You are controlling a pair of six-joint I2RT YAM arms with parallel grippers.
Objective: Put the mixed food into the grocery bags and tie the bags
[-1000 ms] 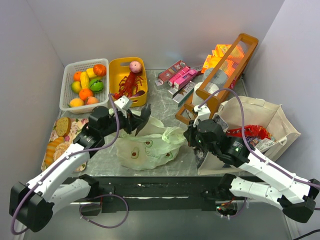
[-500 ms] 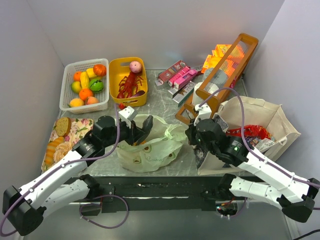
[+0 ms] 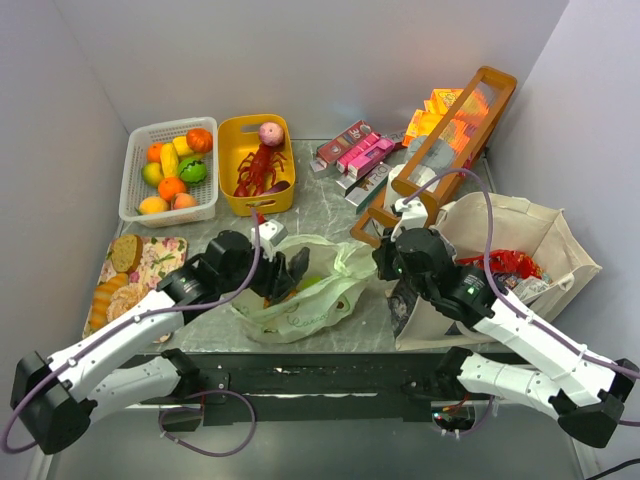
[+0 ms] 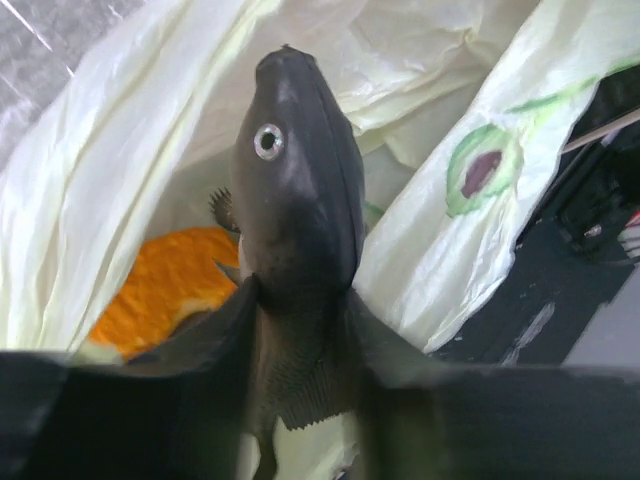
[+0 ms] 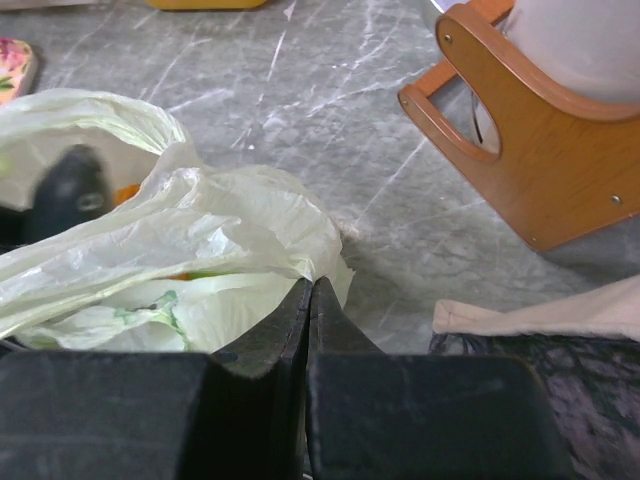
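The right hand (image 5: 308,300) is clenched, its two dark fingers pressed flat together with the edge of the pale green plastic bag (image 5: 230,220) pinched at their tips. In the overhead view this grip sits at the centre of the frame, on the bag's right side. The left hand (image 3: 285,272) reaches into the bag's mouth from the left. Its own camera shows a dark grey fish inside the film, above an orange piece of food (image 4: 165,285); I cannot tell whether this hand is released or closed.

The bag lies low in the centre on the grey marbled worktop (image 3: 330,200) and is printed with an avocado-half picture (image 4: 480,170). At right centre stands the beige canvas tote (image 3: 545,235) with a red packet (image 3: 510,262) inside. Its black printed panel (image 3: 405,310) is too small to read, as is the print on the pink and maroon boxes (image 3: 360,152) at upper centre.
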